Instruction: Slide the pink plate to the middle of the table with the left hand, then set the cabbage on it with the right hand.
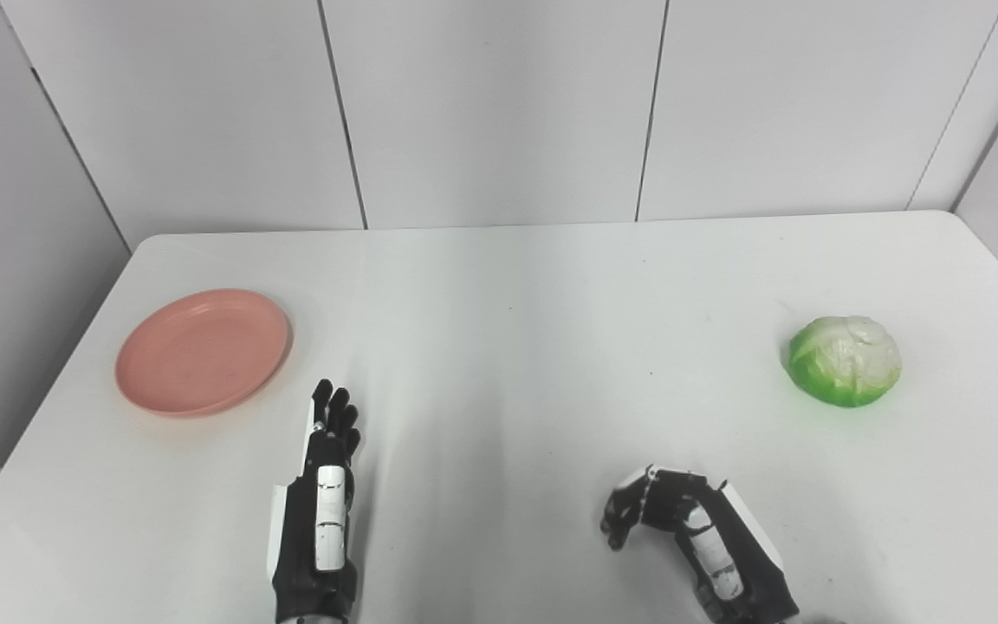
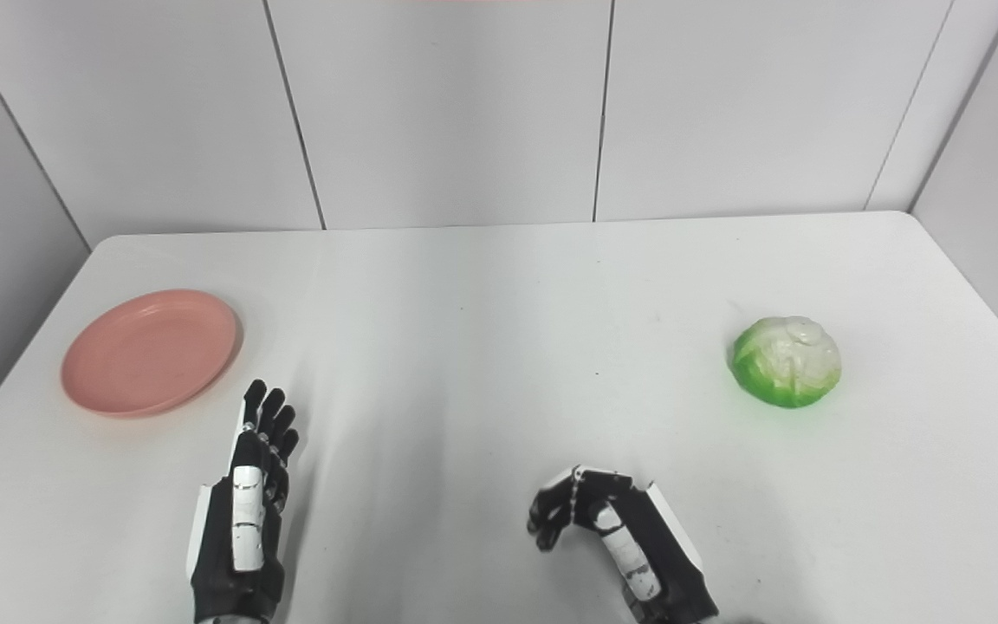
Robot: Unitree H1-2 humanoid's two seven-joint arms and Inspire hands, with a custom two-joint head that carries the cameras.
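A pink plate (image 1: 202, 351) lies empty on the left side of the white table (image 1: 534, 286). A green and white cabbage (image 1: 845, 360) sits on the right side. My left hand (image 1: 324, 494) is open with its fingers straight, edge-on to the table, a little to the right of and nearer than the plate, apart from it. My right hand (image 1: 694, 529) hangs near the front edge with its fingers curled loosely and holds nothing. It is well to the left of and nearer than the cabbage.
White wall panels (image 1: 499, 104) stand behind the table's far edge. The table's left edge runs close beside the plate.
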